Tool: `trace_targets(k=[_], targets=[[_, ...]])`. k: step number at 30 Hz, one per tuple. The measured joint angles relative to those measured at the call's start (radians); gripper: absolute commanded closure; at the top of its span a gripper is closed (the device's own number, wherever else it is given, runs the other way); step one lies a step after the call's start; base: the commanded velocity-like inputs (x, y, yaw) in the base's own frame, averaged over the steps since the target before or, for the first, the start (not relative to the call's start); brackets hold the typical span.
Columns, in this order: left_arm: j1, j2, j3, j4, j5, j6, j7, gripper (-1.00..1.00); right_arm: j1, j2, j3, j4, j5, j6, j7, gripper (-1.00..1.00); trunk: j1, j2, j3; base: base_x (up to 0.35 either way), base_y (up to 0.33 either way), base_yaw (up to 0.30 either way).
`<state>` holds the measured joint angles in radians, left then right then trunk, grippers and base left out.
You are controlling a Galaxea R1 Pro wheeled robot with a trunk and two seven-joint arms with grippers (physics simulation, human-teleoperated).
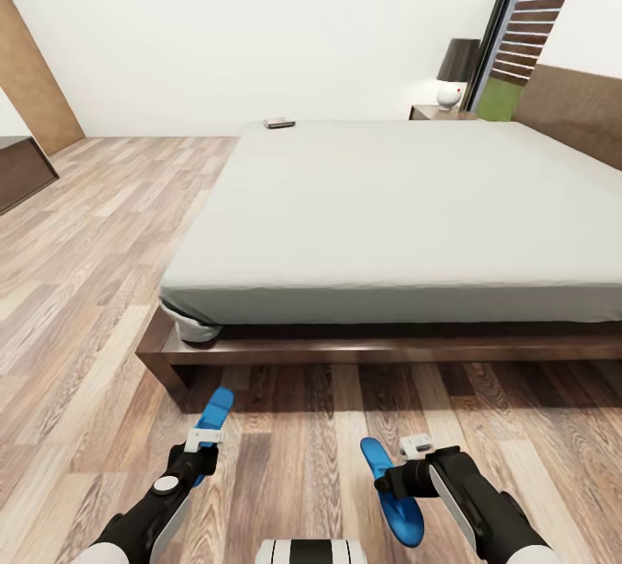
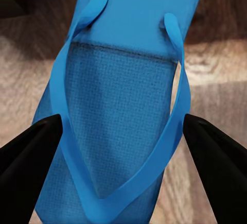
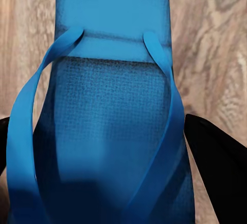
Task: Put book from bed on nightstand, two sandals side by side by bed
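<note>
Left arm: reaches forward and low from the bottom left of the head view, forearm angled up toward the bed, the left claw [image 1: 200, 453] out in front of the wrist.
Left claw: closed onto a blue sandal, the left sandal [image 1: 213, 420]; in the left wrist view its dark fingers [image 2: 31, 144] press against both long edges of the sole [image 2: 121, 131] (straps facing the camera).
Left sandal: held above the wood floor [image 1: 78, 305], its free end pointing at the bed's near corner.
Right arm: comes in from the bottom right, forearm turned inward across the floor, the right claw [image 1: 390, 482] at its tip.
Right claw: closed on the right sandal [image 1: 393, 495]; in the right wrist view one dark finger [image 3: 216, 152] sits tight against the sole's edge, the other barely visible at the opposite side.
Right sandal: lengthwise in front of the robot, well apart from the other one.
Bed: its grey mattress [image 1: 389, 210] on a dark wood base [image 1: 363, 348] lies just ahead of both claws.
Book: a small dark book [image 1: 279, 123] rests on the mattress at its far corner.
Nightstand: the nightstand [image 1: 436, 112] stands beyond the bed, carrying a lamp [image 1: 453, 72].
</note>
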<state>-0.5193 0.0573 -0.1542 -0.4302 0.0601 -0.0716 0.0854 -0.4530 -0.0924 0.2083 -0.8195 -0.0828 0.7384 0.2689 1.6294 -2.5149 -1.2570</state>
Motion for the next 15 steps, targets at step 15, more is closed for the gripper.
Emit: trace_targets(k=[15], targets=[[0.001,-0.001,-0.001,0.0,0.001,0.0,-0.001,1.0,0.001,0.0,0.0,0.0,-0.001,-0.001,0.0,1.0,0.0,0.0,0.0,0.045,0.051,-0.133]])
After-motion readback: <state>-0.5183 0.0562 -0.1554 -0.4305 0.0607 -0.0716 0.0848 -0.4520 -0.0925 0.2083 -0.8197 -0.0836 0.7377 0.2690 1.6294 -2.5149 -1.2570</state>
